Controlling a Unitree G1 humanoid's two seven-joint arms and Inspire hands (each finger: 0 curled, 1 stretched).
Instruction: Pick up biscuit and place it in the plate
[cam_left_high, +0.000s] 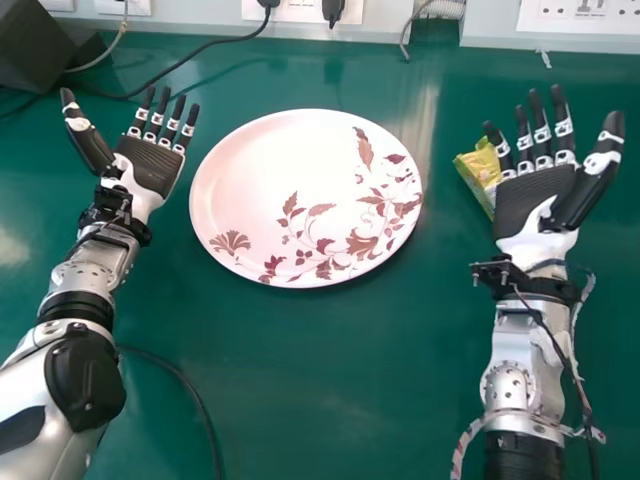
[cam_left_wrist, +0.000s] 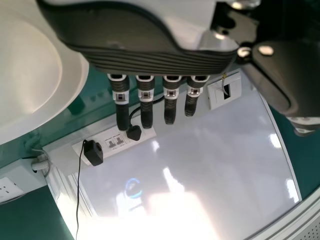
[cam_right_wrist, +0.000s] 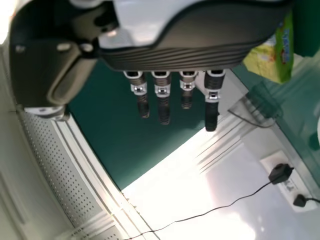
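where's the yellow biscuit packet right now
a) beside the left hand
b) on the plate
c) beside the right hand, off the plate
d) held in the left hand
c: the biscuit packet lies on the table next to the right hand, partly behind it, with green table between it and the plate.

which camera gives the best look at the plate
The head view: it shows the whole plate, uncovered, floral print included. The left wrist view catches part of it; the right wrist view, a pale sliver, perhaps its rim.
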